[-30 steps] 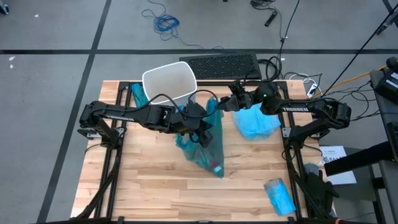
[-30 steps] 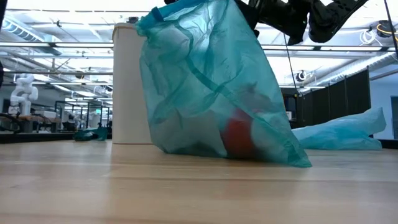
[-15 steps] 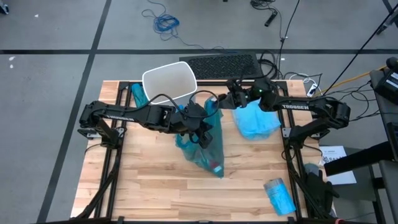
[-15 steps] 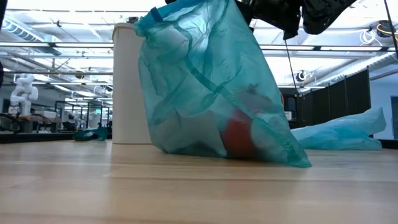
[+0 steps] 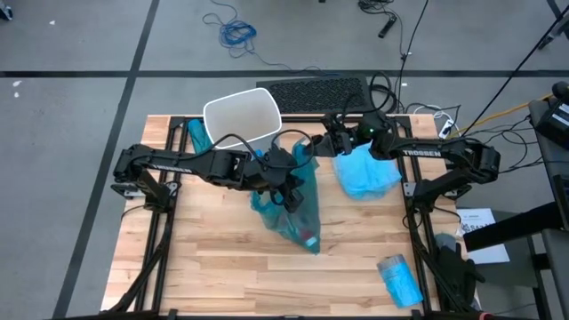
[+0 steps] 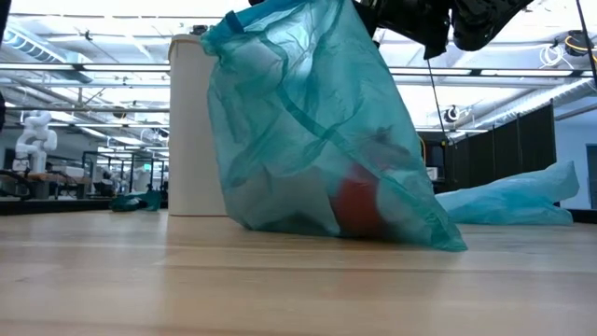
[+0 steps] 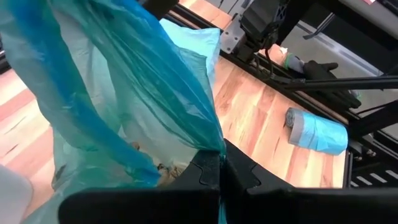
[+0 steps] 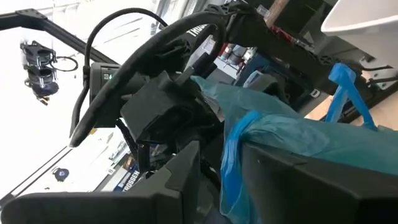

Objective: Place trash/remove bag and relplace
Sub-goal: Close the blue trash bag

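High view: teal trash bag (image 5: 292, 209) lying mid-table, lifted at its mouth, beside the upright white bin (image 5: 242, 116); a red-and-white bottle (image 5: 308, 238) showing through its lower end. Left gripper (image 5: 286, 180) clenched on the bag's upper film. Right gripper (image 5: 325, 142) reaching in at the bag's top edge, above a loose pale blue bag (image 5: 366, 173).

Low view: bag (image 6: 317, 131) resting on the wood, something red (image 6: 356, 205) inside, bin (image 6: 194, 131) behind.

Left wrist view: crumpled brown paper (image 7: 165, 169) inside the film; roll of bags (image 7: 316, 130) farther off.

Right wrist view: fingers (image 8: 186, 171) part open around a bunched blue strip of the bag (image 8: 239, 140).
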Robot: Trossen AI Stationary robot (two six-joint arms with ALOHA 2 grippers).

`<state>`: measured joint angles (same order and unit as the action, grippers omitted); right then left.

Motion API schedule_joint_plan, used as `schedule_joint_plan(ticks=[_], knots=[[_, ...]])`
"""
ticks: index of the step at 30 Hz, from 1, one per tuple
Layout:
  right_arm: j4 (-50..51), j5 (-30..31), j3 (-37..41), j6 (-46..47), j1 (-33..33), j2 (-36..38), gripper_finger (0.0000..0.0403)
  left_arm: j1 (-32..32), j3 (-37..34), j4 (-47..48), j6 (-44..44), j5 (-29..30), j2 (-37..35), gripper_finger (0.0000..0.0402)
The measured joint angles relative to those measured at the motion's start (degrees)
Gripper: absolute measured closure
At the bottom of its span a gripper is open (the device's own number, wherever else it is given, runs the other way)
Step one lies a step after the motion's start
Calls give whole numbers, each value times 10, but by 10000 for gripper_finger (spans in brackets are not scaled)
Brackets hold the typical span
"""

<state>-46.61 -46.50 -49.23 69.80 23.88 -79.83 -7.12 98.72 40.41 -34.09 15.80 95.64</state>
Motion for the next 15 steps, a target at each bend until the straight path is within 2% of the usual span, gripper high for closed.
schedule_joint_plan(ticks=[5,10,15], knots=[[0,-6,-30,-3,-12,-10,298,0,0,0,0,-2,0,402],[4,-32,-70,0,-29,-55,298,0,0,0,0,-3,0,402],[16,-49,-74,-8,-35,-63,298,-3,0,1,0,-4,0,402]])
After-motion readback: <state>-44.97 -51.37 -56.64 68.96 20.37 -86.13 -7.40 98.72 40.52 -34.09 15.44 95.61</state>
